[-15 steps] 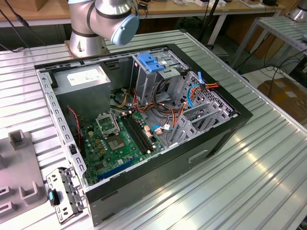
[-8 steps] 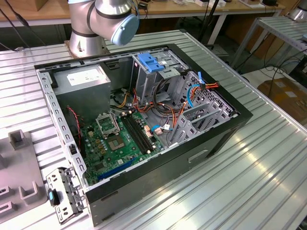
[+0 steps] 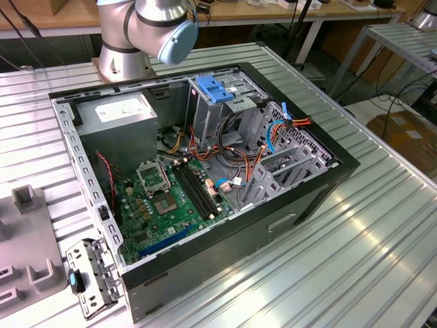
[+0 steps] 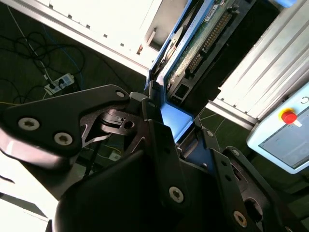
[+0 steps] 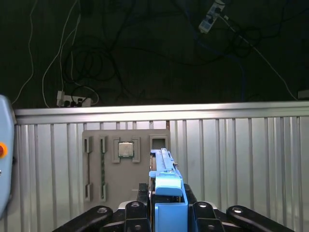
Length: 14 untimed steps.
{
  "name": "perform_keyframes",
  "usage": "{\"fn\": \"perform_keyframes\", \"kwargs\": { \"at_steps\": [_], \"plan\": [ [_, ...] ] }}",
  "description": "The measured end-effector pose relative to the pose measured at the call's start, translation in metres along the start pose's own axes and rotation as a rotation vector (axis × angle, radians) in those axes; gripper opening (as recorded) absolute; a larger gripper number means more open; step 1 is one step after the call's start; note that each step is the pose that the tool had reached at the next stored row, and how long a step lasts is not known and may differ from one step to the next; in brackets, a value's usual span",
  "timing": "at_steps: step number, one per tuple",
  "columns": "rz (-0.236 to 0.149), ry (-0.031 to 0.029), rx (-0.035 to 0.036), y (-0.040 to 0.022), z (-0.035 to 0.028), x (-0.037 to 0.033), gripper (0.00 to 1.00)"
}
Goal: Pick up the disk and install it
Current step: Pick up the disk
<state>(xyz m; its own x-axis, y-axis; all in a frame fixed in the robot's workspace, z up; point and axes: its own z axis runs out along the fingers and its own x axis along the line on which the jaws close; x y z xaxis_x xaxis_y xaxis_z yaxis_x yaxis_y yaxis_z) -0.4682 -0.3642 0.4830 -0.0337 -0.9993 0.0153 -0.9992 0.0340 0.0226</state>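
a: what do we have in the gripper (image 5: pixel 168 216)?

b: its jaws are clamped on the disk (image 5: pixel 163 166), pinching the bright blue carrier frame from both sides. in both wrist views the disk stands on edge and points away from the gripper. we judge that grip leaves its long flat faces free for a drive bay.

a: and where is it, measured from the grey fixture tray (image 5: pixel 94 193)?

b: over the ribbed table (image 5: pixel 241 164), right at the tray's edge, by what looks like an empty pocket. the processor chip (image 5: pixel 125 149) and the memory stick (image 5: pixel 102 164) lie in their own pockets of that tray. the open computer case (image 3: pixel 239 225) stands just beside the tray on the same table.

a: so picked up, not yet installed?

b: that's our reading, since the disk is at the tray and apart from the case.

a: what can't we make out?

b: whether the disk's far end touches the tray or hangs clear of it, because we see it end-on. the frame covers the places where the jaws meet it. in the second wrist view the disk's green circuit board (image 4: pixel 203 38) runs off the picture. in the case, the drive cage (image 3: pixel 287 160) lies farther from the tray than the motherboard (image 3: pixel 171 198). cables (image 3: pixel 270 137) cross it, so we can't tell which slot is free.
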Motion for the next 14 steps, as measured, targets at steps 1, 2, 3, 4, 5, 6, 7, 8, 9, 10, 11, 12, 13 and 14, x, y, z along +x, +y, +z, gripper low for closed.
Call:
{"fn": "perform_keyframes", "kwargs": {
  "at_steps": [1, 2, 3, 4, 5, 6, 7, 8, 9, 10, 11, 12, 13, 14],
  "plan": [
    [0.0, 0.0, 0.0, 0.0, -0.0019, 0.0, 0.37],
    [0.0, 0.0001, -0.0003, 0.0001, -0.0075, 0.0001, 0.37],
    [0.0, 0.0001, -0.0005, 0.0003, -0.0121, 0.0002, 0.37],
    [0.0, 0.0001, -0.0005, 0.0003, -0.0141, 0.0002, 0.37],
    [0.0, 0.0, -0.0005, 0.0004, -0.0163, 0.0002, 0.37],
    [0.0, 0.0, -0.0005, 0.0004, -0.0175, 0.0002, 0.37],
    [0.0, 0.0, -0.0005, 0.0004, -0.0176, 0.0003, 0.37],
    [0.0, 0.0, -0.0004, 0.0004, -0.0176, 0.0002, 0.37],
    [0.0, -0.0001, -0.0004, 0.0004, -0.0177, 0.0003, 0.37],
    [0.0, 0.0, -0.0005, 0.0004, -0.0179, 0.0003, 0.37],
    [0.0, 0.0, -0.0004, 0.0004, -0.0179, 0.0003, 0.37],
    [0.0, 0.0, -0.0005, 0.0004, -0.0179, 0.0002, 0.37],
    [0.0, 0.0, -0.0005, -0.0001, -0.0179, 0.0002, 0.37],
    [0.0, 0.0, -0.0006, -0.0008, -0.018, 0.0002, 0.37]
  ]
}}
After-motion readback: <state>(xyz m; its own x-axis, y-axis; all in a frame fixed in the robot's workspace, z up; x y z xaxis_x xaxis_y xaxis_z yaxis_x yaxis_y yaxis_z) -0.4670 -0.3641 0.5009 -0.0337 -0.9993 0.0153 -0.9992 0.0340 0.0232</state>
